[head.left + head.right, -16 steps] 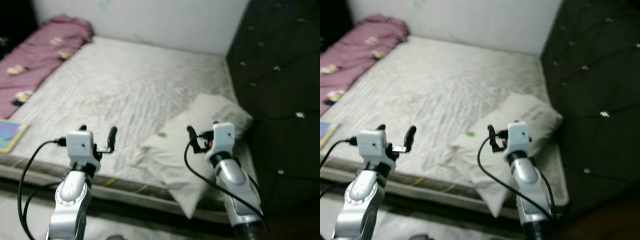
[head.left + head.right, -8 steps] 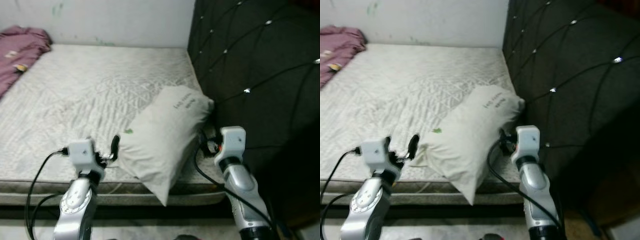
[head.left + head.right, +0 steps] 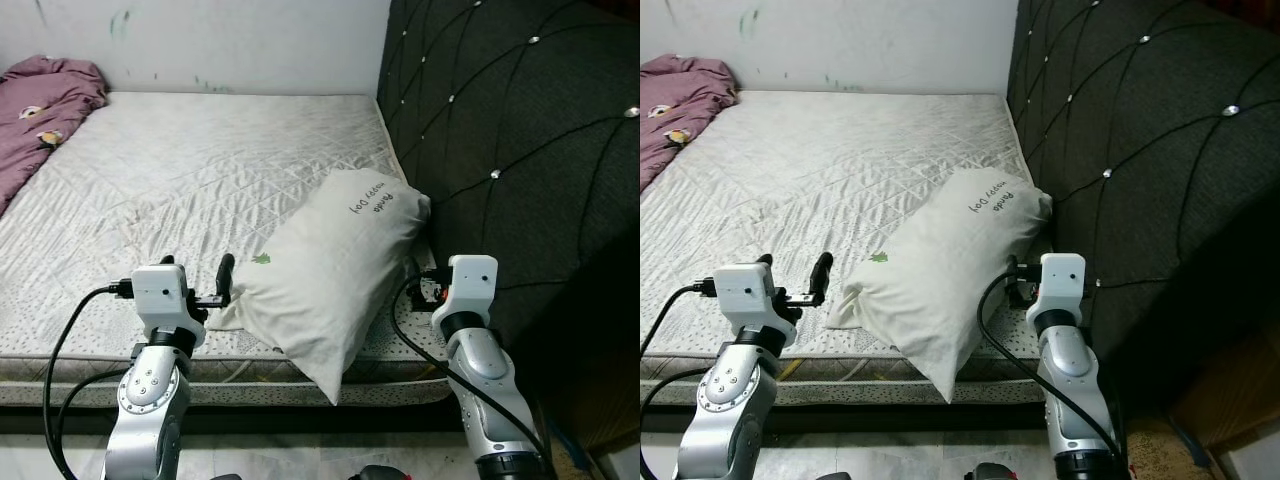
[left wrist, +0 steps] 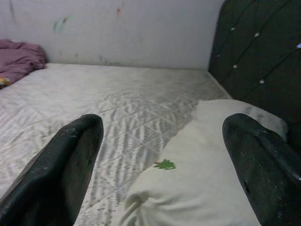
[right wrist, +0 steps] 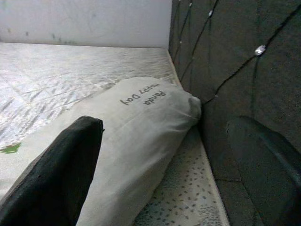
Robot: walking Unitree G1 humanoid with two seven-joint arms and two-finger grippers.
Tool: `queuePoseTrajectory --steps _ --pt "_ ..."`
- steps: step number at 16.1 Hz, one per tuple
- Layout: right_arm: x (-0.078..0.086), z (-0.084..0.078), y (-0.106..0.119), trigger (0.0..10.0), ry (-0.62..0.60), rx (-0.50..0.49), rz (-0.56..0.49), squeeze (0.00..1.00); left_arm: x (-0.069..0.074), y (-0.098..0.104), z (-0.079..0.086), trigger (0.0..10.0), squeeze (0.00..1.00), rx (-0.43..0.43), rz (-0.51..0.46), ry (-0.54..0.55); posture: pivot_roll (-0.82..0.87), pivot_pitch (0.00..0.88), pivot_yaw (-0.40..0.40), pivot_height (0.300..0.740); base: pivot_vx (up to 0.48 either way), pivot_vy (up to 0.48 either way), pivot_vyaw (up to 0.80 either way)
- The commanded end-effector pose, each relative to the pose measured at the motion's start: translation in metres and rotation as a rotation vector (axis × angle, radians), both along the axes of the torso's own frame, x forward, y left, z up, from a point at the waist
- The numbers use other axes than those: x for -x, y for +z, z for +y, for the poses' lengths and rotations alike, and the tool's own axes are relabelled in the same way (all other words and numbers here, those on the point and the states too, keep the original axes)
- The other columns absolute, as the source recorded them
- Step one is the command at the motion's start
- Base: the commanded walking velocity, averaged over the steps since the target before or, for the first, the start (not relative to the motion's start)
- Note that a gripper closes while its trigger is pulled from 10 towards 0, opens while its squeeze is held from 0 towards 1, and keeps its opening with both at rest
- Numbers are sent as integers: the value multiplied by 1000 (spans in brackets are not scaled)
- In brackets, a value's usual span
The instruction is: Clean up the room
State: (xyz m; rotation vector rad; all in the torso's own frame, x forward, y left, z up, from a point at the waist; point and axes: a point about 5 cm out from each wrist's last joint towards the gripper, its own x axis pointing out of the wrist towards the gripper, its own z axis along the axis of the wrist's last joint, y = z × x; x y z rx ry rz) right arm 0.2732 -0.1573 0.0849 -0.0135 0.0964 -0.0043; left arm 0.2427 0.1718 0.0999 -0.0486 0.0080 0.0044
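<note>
Camera swung right (pillow [image 3: 330,270] centred).

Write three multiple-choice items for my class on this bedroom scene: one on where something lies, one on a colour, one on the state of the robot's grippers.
1. Where does the pillow lie?
A. on the floor
B. at the mattress corner beside the headboard, overhanging the near edge
C. on the blanket

2. What colour is the blanket?
A. mauve-pink
B. blue
C. black

3. How are the left gripper and right gripper?
A. both clamp the pillow
B. one holds a book
C. both open, holding nothing

Answers: 1 B, its lower corner hangs past the edge; 2 A, seen at far left; 3 C, wrist views show spread fingers.
</note>
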Motion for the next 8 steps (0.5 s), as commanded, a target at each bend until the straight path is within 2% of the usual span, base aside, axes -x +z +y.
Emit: queuePoseTrajectory --steps 1,3,5,8 --pt "-2 3 5 10000 6 5 -20 0 5 -4 2 10000 0 -3 29 16 4 0 15 740 0 0 0" --pt "-1 7 8 10000 48 -53 -15 0 10 -7 -2 10000 0 19 44 -22 6 0 12 740 0 0 0" --pt "2 15 8 10000 94 -53 -14 0 10 -5 -3 10000 0 29 32 -33 4 0 1 740 0 0 0" --pt "-1 9 7 10000 56 -76 0 0 9 -3 -4 10000 0 34 25 -33 5 0 -7 740 0 0 -800"
